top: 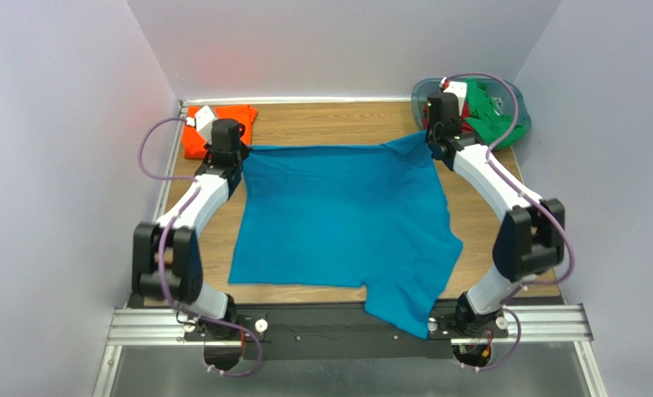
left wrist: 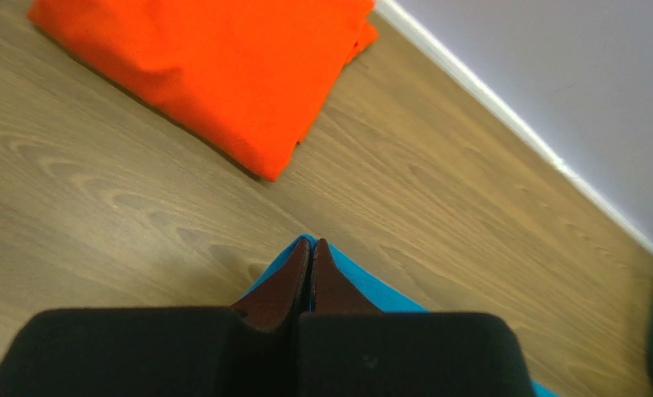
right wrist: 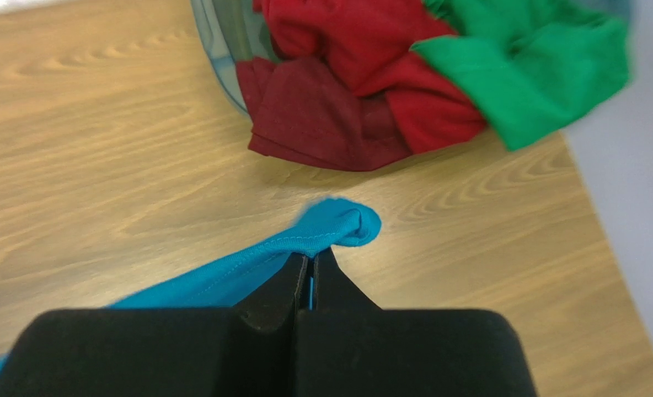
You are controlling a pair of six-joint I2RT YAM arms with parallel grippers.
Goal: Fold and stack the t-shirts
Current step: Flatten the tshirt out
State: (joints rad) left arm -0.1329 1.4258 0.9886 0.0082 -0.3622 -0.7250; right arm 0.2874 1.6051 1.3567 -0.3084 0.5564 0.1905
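Note:
A teal-blue t-shirt (top: 346, 219) lies spread over the middle of the wooden table, its near corner hanging over the front edge. My left gripper (top: 237, 155) is shut on its far left corner (left wrist: 363, 285). My right gripper (top: 432, 142) is shut on its far right corner (right wrist: 338, 225). The far hem is stretched between them. A folded orange t-shirt (top: 199, 132) lies at the far left, also in the left wrist view (left wrist: 222, 66). Dark red (right wrist: 346, 91) and green (right wrist: 529, 66) t-shirts spill from the tub at the far right.
The grey-blue plastic tub (top: 422, 93) stands at the far right corner, its rim also in the right wrist view (right wrist: 222, 50). White walls enclose the table on three sides. Bare wood (top: 338, 124) shows along the back between the orange shirt and the tub.

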